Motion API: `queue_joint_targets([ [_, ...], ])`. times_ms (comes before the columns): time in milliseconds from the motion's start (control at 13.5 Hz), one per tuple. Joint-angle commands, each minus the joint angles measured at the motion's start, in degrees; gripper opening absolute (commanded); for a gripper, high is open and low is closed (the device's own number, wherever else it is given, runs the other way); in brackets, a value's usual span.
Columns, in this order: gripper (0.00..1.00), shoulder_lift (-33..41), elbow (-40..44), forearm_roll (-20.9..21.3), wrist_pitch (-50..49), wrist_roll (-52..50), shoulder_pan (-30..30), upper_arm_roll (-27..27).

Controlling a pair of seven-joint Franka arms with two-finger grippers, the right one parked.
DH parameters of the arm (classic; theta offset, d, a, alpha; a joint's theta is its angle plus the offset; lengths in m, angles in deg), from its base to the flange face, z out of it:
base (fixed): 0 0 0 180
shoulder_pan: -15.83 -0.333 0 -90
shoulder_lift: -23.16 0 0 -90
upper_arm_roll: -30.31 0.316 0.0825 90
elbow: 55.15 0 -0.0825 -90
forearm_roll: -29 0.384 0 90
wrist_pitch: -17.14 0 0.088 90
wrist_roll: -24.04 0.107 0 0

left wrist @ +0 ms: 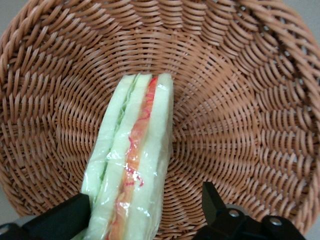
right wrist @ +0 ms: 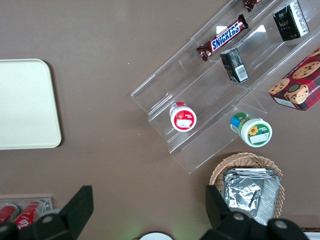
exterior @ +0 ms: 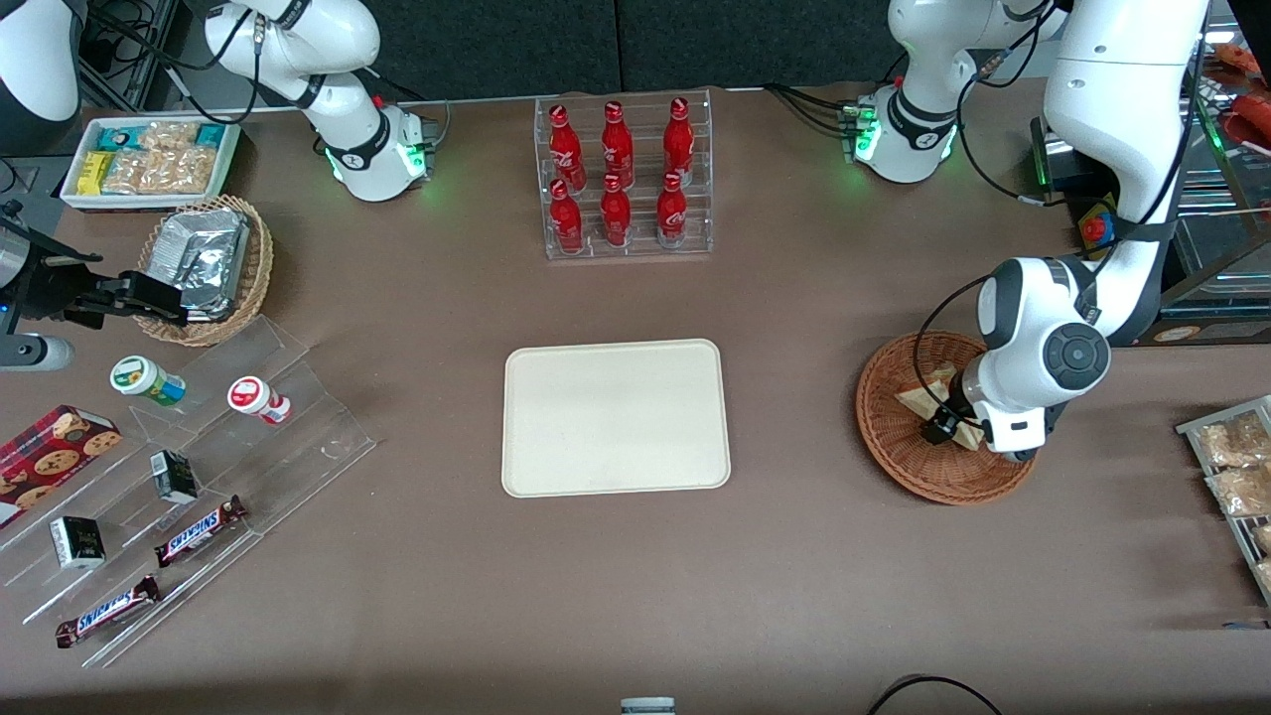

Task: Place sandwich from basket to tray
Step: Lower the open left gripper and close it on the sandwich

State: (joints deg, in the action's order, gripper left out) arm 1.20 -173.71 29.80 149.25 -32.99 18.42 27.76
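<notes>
The sandwich point(left wrist: 135, 160) stands on edge in the round reddish-brown basket point(left wrist: 240, 125), wrapped in clear film, its red-orange and green layers facing the wrist camera. My left gripper point(left wrist: 145, 197) is down in the basket, open, astride the sandwich's near end. One finger point(left wrist: 70, 215) touches the bread and the other finger point(left wrist: 212, 200) stands apart from it. In the front view the wrist covers only the middle of the sandwich point(exterior: 918, 395) in the basket point(exterior: 884, 437), toward the working arm's end. The cream tray point(exterior: 616, 417) lies bare at the table's middle.
A clear rack of red bottles point(exterior: 624, 179) stands farther from the front camera than the tray. Toward the parked arm's end are a stepped acrylic display point(exterior: 199, 467) with snacks, a tan basket of foil packets point(exterior: 204, 263) and a white snack box point(exterior: 149, 164). Packets point(exterior: 1236, 467) lie beside the basket.
</notes>
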Motion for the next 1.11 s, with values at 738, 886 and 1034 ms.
queue_joint_targets([
  [738,1.0,1.1,7.3,-0.3,-10.6,-0.2,-0.5,0.0],
  [886,1.0,0.9,5.1,-0.3,-8.6,-0.2,-0.4,0.0],
  [1034,1.0,0.8,2.3,-0.1,-6.2,-0.2,-0.3,0.1],
])
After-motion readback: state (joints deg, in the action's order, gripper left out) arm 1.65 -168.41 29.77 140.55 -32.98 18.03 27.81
